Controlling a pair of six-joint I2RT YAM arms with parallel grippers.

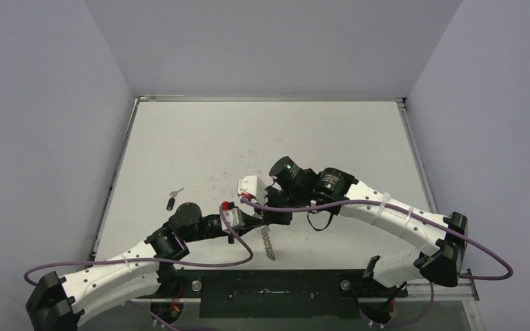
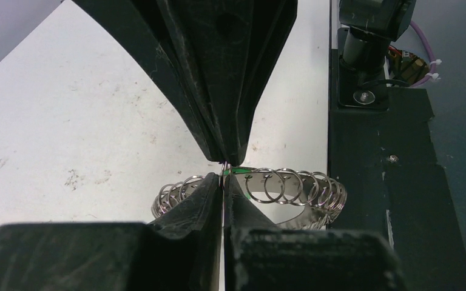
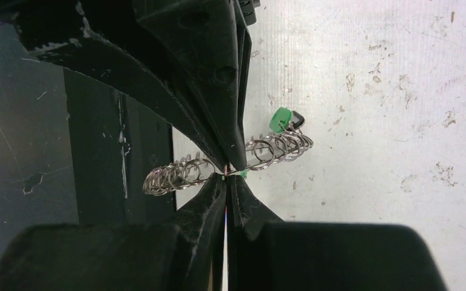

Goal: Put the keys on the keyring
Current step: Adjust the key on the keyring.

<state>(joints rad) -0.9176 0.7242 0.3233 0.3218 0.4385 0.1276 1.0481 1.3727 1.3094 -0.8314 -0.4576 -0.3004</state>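
Both arms meet tip to tip over the near middle of the counter [image 1: 248,138], and between them is the keyring [image 2: 291,188], a hoop of small linked silver loops seen almost edge-on from both wrists. The right pincer [image 3: 226,180] is shut tight on the ring's rim. The left pincer [image 2: 223,182] is shut too, its fingers pressed flat together on a thin wire of the same rim, directly opposite the right one's tips. Gripping from two sides at one spot probably keeps the floppy hoop steady and lets one strand be worked apart from the rest so a key can slide on. From above, the ring trails away from the pincers toward the near edge, so it looks lifted, not lying flat, though that is not certain. The green key [image 3: 281,119] sits at the far end of the ring with a small dark piece just beside it. Whether it is already threaded or only touching the loops cannot be told. A sliver of green also shows right by the pinched tips, too small to identify. A dark-headed key [image 1: 170,203] lies alone on the counter, well apart to the left and not yet on the ring, so the task seems early.
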